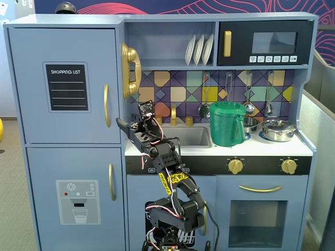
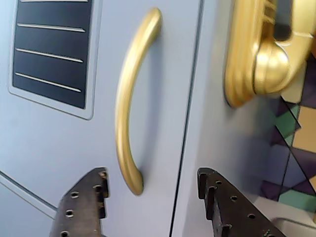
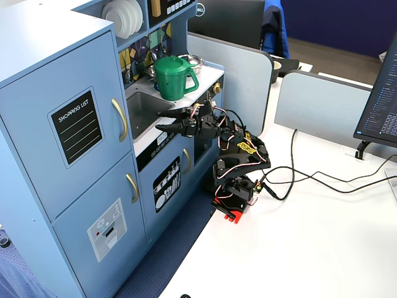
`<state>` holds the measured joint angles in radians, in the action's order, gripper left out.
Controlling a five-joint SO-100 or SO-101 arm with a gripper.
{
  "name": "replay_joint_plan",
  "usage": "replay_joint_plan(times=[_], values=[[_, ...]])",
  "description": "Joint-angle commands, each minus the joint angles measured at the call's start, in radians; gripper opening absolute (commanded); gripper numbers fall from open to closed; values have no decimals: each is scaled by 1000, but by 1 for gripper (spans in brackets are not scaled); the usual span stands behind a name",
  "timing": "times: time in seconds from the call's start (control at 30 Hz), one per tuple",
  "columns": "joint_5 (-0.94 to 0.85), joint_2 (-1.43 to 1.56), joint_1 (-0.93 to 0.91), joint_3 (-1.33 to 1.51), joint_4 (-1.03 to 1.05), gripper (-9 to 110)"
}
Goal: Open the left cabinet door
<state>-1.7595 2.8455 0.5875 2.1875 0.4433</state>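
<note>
The left cabinet door (image 1: 65,86) is pale blue with a black "SHOPPING LIST" panel (image 1: 66,87) and sits flush with the cabinet. Its curved gold handle (image 1: 107,105) runs down the door's right edge. My black gripper (image 1: 121,124) reaches up from the arm's base to just right of the handle's lower end. In the wrist view the gripper (image 2: 150,175) is open. The handle's bottom tip (image 2: 133,185) lies just above the gap between the two fingers (image 2: 84,202), and nothing touches it. In a fixed view from the side, the gripper (image 3: 164,121) hovers a short way off the handle (image 3: 120,119).
A gold toy phone (image 1: 131,70) hangs just right of the door. Below the door is the one with the water-dispenser picture (image 1: 78,201). A green pitcher (image 1: 227,124) stands on the counter by the sink (image 1: 191,136). Cables (image 3: 298,177) trail over the white table.
</note>
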Motion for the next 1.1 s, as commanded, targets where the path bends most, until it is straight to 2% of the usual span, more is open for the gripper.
replay_joint_plan(times=[0.0, 0.2, 0.3, 1.07], values=[[5, -72, 8, -87, -49, 20], [6, -190, 34, -103, -275, 19], [-28, -225, 57, -97, -321, 18], [-28, -459, 86, -210, -380, 17]])
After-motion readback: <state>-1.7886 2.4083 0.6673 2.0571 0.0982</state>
